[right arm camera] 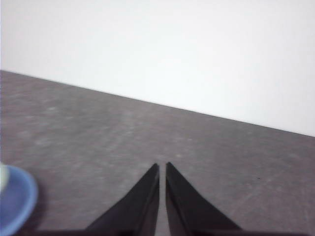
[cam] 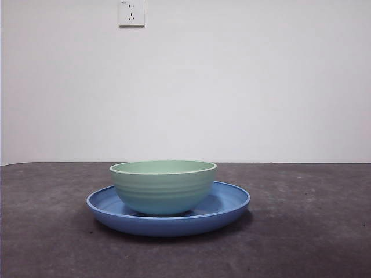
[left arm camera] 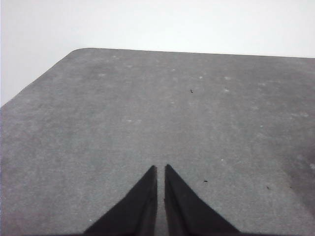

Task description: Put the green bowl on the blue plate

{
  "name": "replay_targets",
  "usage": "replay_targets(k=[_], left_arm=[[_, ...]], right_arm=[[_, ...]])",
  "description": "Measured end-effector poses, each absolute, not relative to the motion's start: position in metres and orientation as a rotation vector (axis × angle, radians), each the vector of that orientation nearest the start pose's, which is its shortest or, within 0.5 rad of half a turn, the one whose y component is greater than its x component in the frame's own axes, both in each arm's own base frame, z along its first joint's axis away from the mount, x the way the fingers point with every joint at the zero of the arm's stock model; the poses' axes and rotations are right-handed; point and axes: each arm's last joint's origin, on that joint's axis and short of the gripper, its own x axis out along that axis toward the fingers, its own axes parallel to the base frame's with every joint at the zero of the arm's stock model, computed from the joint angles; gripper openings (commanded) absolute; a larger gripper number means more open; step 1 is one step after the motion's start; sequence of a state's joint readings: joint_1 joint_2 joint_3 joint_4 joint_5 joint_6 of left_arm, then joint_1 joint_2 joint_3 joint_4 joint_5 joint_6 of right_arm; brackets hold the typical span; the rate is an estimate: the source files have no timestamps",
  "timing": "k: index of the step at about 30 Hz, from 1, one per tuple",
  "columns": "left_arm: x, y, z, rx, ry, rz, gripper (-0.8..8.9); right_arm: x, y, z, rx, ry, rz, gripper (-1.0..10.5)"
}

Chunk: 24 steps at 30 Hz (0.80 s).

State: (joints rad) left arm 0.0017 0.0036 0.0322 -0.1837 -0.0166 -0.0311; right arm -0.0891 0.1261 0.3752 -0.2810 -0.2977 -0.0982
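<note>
The green bowl point(cam: 163, 186) stands upright inside the blue plate point(cam: 229, 204) in the middle of the dark table in the front view. No arm shows in the front view. My left gripper point(left arm camera: 161, 169) is shut and empty over bare table, with neither object in its view. My right gripper point(right arm camera: 162, 167) is shut and empty; the blue plate's rim point(right arm camera: 19, 199) and a sliver of the green bowl point(right arm camera: 2, 177) show at the edge of the right wrist view, apart from the jaws.
A white wall with a socket point(cam: 131, 13) stands behind the table. The rounded table corner point(left arm camera: 81, 50) shows in the left wrist view. The grey table surface point(cam: 307, 231) stretches on both sides of the plate.
</note>
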Motion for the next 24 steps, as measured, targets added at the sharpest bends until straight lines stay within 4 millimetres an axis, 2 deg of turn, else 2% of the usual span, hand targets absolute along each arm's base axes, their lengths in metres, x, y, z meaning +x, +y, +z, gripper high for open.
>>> replay_targets(k=[6,14,17,24], left_arm=[[0.095,0.001,0.157,-0.03,0.155,0.021,0.24],[0.095,0.001,0.157,-0.03,0.155,0.021,0.24],[0.095,0.001,0.157,-0.03,0.155,0.021,0.24],[0.095,0.001,0.157,-0.03,0.155,0.021,0.24]], right_arm=[[0.092,-0.005,0.201,-0.051,0.045,0.035,0.2],[0.096,-0.006,0.164,-0.02,0.107,-0.042,0.2],[0.097,-0.005,0.156,-0.013,0.125,-0.032,0.2],[0.096,-0.004,0.152,-0.009,0.159,-0.025,0.2]])
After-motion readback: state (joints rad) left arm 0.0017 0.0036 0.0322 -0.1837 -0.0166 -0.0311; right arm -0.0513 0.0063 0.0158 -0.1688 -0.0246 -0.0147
